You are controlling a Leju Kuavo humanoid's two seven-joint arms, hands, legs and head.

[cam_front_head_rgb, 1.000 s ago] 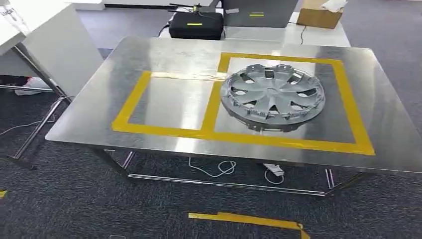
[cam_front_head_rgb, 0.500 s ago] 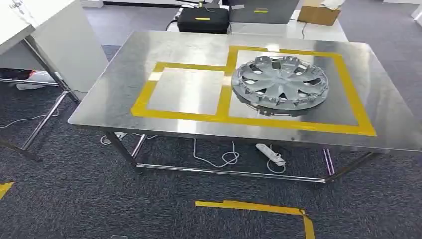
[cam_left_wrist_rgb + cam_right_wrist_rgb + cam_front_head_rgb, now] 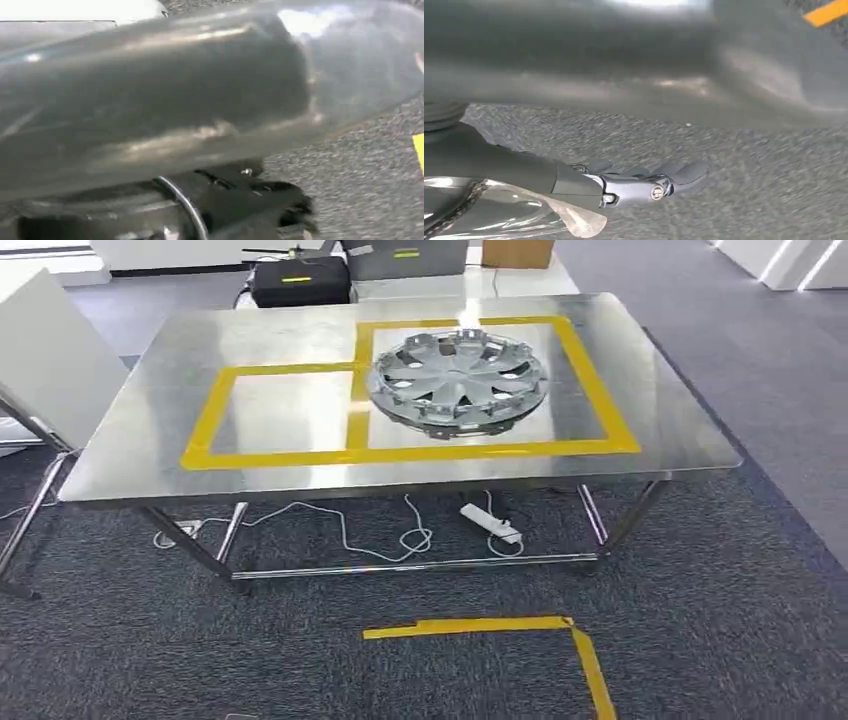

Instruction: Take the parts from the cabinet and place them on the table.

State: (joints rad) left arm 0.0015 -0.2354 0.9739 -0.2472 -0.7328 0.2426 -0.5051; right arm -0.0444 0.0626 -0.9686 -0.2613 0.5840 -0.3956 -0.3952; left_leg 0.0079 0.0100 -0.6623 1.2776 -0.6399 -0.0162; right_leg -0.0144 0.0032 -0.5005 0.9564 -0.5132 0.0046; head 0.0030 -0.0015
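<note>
Silver hubcap (image 3: 458,380) lies flat on the steel desk (image 3: 150,450), inside the larger yellow-taped square (image 3: 590,390); smaller taped square (image 3: 215,410) just beside it holds nothing; we judge one part delivered and the step in hand is going for the next part (cabinet not in the frames). Right hand (image 3: 644,182) hangs low over grey carpet (image 3: 749,190), fingers (image 3: 684,172) stretched out fairly straight, holding nothing; left hand (image 3: 265,200) is a dark blurred shape behind a blurred grey mass, so we cannot tell whether its fingers are apart or closed, or what they hold. To do it well we'd keep both arms down and close to the body while walking; mind the yellow floor tape (image 3: 490,627) as the standing mark; steer wide of the desk legs and the white power strip (image 3: 490,522) with its cables under the desk.
</note>
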